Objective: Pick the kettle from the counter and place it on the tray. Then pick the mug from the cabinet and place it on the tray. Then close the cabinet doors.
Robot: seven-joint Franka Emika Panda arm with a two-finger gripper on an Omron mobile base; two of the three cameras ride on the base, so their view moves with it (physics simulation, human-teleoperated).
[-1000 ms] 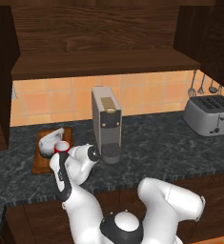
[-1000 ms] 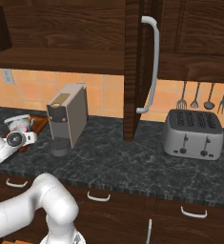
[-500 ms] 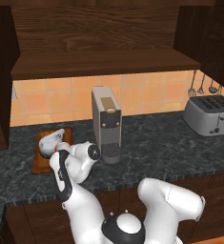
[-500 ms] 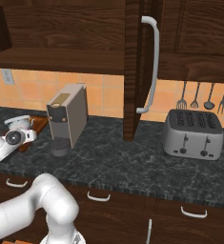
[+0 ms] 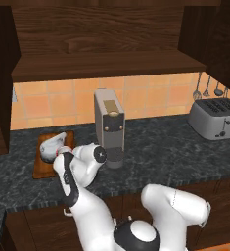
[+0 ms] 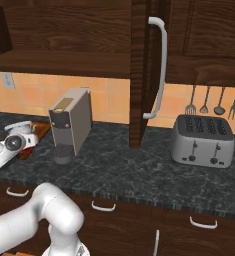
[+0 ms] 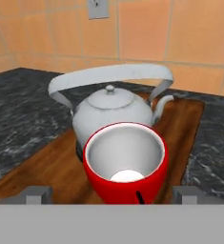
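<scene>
Here the cabinet [image 5: 106, 34] stands open above the counter [image 5: 160, 147], its shelf bare and one of the cabinet doors [image 6: 139, 75] swung out with its long bar handle facing the right base camera. On the counter, in the left base view, the tray [image 5: 40, 166] lies at about 9 o'clock from the coffee machine [image 5: 109, 125], with the toaster [image 5: 217, 117] well apart at 3 o'clock. In the hand view the tray [image 7: 51, 164] runs its long axis from roughly 7 o'clock to 1 o'clock, and the kettle [image 7: 111, 112] sits on it, handle arched over the lid and spout aimed toward 2 o'clock. The mug [image 7: 125, 164] sits directly between the kettle and the gripper [image 7: 111, 195], at 12 o'clock from the fingers and just in front of the kettle's body; whether the two touch cannot be told. Only the finger tips [image 7: 37, 194] show, one at either side of the mug's base, so the fingers appear spread around the mug, but whether they pinch it cannot be told. Whether the mug rests on the tray or hangs just above it is likewise unclear. By judgement, the coming move turns on this clearance: the fingers must come free without nudging the mug, and the doors are not yet closed.
</scene>
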